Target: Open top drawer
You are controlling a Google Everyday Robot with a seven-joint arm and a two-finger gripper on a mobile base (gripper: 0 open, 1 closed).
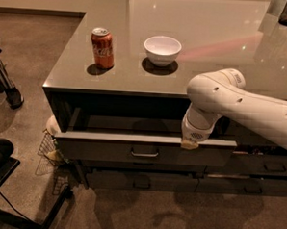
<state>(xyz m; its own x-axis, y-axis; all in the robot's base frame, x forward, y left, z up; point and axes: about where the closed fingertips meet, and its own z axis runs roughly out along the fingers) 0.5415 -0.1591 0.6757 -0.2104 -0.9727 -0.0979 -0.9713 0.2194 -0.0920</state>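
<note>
Only the tan tip of the gripper (pixel 190 144) shows, resting on the top edge of the top drawer (pixel 98 150), right of the drawer's middle; the wrist housing covers the rest, so whether it is parted, closed or clamped on the edge cannot be told. From that tip a white arm (pixel 240 100) rises above the drawer front, bends at a rounded elbow and runs off to the right of the drawer. The top drawer itself is a wide, dark grey-brown one whose flat front stands out from the cabinet, partly open, with a gap between the front and the cabinet face and its inside in shadow. A small metal bar handle (pixel 145 154) sits at the centre of the drawer front, left of and below the gripper, apart from it. Directly above the drawer lies a glossy grey counter (pixel 219 48). On it, above the drawer's left half, stands an upright red soda can (pixel 102 48), and above the drawer's middle a white bowl (pixel 162 50), the two near each other but not touching. Below the top drawer runs a row of shallower dark drawers (pixel 140 181) with similar handles, not all flush with the cabinet. Left of the drawer, on the floor, a wire basket (pixel 47 152) leans by the cabinet corner.
</note>
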